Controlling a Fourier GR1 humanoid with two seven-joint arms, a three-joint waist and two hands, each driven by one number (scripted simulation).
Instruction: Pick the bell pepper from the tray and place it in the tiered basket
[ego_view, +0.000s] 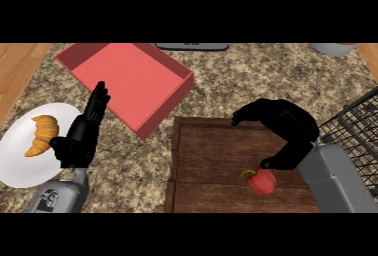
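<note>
Red bell pepper (262, 181) sits on the brown wooden tray (214, 150), near its middle. Right hand (284, 127) arches just above it, fingers curled, thumb near the stem, nothing clamped yet. To do it well: lower, close round the body, lift clear, then swing right to the wire basket (354, 130). Left hand (85, 135) rests open beside the croissant plate (22, 165).
</note>
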